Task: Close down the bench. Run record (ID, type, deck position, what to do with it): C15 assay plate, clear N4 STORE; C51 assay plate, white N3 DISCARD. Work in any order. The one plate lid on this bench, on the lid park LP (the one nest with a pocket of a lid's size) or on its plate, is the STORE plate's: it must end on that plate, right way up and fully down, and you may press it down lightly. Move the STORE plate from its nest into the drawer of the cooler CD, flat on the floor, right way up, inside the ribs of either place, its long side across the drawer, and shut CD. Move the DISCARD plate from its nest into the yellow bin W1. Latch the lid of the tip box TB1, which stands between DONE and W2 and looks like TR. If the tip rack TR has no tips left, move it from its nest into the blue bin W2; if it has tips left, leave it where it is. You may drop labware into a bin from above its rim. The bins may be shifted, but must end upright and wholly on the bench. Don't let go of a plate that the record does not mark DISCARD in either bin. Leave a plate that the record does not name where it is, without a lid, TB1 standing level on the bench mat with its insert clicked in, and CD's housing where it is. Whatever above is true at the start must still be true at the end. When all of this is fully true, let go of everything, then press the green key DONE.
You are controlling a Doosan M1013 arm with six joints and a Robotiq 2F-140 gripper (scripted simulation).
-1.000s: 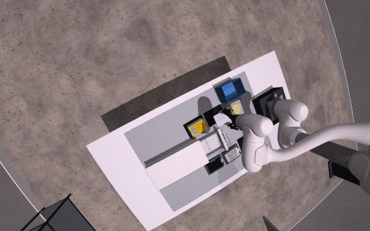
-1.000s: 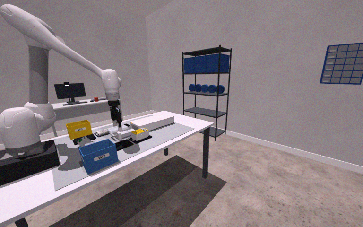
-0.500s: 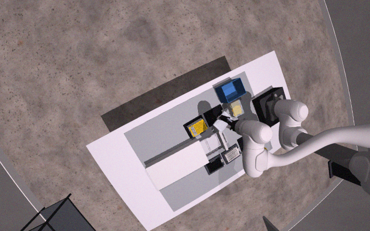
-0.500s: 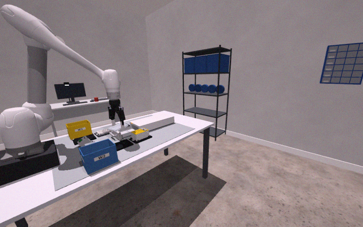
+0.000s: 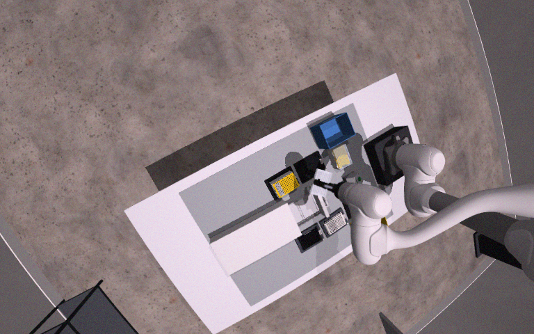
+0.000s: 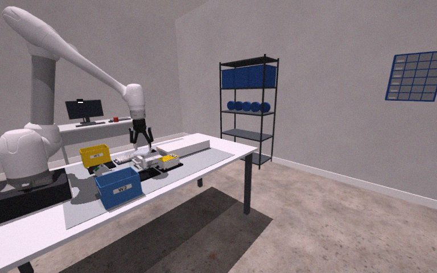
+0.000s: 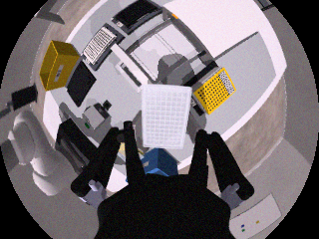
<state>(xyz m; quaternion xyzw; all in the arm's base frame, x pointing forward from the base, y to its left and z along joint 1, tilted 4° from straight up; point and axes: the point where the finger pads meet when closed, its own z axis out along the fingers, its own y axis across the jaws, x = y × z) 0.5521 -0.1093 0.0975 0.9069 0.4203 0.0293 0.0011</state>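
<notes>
My gripper [image 7: 164,118] is shut on the white assay plate [image 7: 163,116] and holds it level above the middle of the deck. The gripper also shows in the top view [image 5: 325,183] and in the side view [image 6: 140,137], with the plate [image 6: 141,150] under it. The clear plate [image 5: 334,222] sits in its nest near the back edge; it also shows in the wrist view [image 7: 99,44]. The yellow bin W1 [image 6: 95,155] stands behind the deck and is at the left of the wrist view [image 7: 59,66]. In the top view my arm hides most of it.
The blue bin W2 [image 5: 332,129] stands at the bench's end, with the tip box TB1 [image 5: 340,157] beside it. The tip rack TR [image 5: 284,184] holds yellow tips. The white cooler CD [image 5: 256,236] has its drawer [image 5: 309,204] out. A black nest [image 5: 309,238] lies beside the clear plate.
</notes>
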